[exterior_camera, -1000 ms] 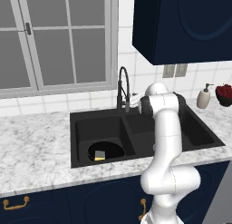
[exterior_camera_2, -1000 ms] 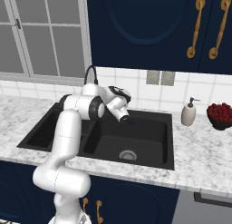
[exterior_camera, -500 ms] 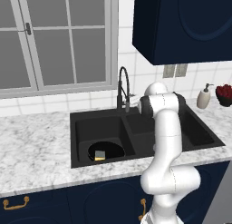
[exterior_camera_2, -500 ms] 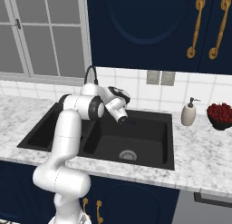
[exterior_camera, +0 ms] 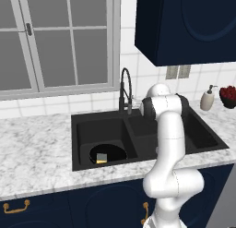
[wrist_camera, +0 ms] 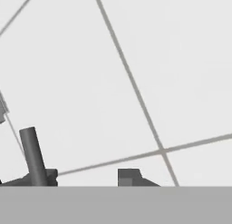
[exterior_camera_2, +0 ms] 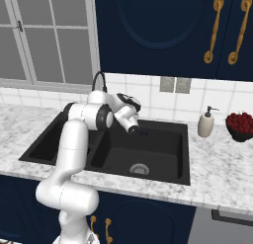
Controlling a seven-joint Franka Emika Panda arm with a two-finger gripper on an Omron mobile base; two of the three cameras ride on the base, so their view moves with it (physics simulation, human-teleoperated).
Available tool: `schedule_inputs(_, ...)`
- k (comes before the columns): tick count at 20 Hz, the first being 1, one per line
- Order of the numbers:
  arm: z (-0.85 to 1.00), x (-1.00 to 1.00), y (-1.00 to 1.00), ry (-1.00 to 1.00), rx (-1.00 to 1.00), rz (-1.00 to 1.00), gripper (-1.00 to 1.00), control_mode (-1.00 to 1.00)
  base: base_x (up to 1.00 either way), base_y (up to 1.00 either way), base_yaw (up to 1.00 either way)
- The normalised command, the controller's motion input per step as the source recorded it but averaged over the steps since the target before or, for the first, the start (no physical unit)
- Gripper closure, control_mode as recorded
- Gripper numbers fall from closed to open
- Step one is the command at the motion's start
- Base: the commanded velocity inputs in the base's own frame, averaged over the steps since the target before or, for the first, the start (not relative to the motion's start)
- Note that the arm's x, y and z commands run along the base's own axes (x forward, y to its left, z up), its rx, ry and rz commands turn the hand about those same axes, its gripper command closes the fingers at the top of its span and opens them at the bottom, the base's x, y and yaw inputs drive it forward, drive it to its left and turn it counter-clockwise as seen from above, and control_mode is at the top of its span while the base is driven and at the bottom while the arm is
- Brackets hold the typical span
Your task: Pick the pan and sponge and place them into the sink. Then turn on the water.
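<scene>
Fingertips [wrist_camera: 129, 177] show as small dark stubs at the bottom of the hand view, facing white wall tile; whether they are spread or closed cannot be told. A dark grey cylindrical rod [wrist_camera: 32, 155] stands tilted at the lower left of that view, apparently faucet hardware. The gripper [exterior_camera_2: 142, 133] is beside the faucet at the back of the sink, pointing at the wall, with nothing seen between the tips. The faucet [exterior_camera: 125, 90] rises behind the divider, just left of the hand. The sink [exterior_camera: 78, 163] is set in a marble counter [exterior_camera: 32, 148]. The pan [exterior_camera: 115, 151] lies in the left basin with the sponge [exterior_camera: 102, 158] resting inside it. A soap dispenser [exterior_camera_2: 205, 123] and a bowl of red fruit [exterior_camera_2: 240, 126] stand on the counter at right.
</scene>
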Motion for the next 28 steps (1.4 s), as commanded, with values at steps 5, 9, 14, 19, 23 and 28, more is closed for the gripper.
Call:
schedule_inputs(5, -0.16, 0.01, -0.95, 0.24, 0.27, 0.0, 1.0, -1.0, 0.0, 0.0, 0.0)
schedule_inputs(9, -0.2, 0.0, -1.0, 0.22, 0.27, 0.0, 1.0, -1.0, 0.0, 0.0, 0.0)
schedule_inputs(14, -0.22, -0.01, -0.92, 0.16, 0.24, 0.0, 1.0, -1.0, 0.0, 0.0, 0.0)
schedule_inputs(19, -0.25, -0.35, -0.67, 0.07, 0.22, 0.0, 1.0, -1.0, 0.0, 0.0, 0.0)
schedule_inputs(23, -0.07, -0.54, -0.46, 0.01, 0.21, 0.0, 1.0, -1.0, 0.0, 0.0, 0.0)
schedule_inputs(28, 0.28, -0.81, -0.33, -0.06, 0.22, 0.0, 1.0, -1.0, 0.0, 0.0, 0.0)
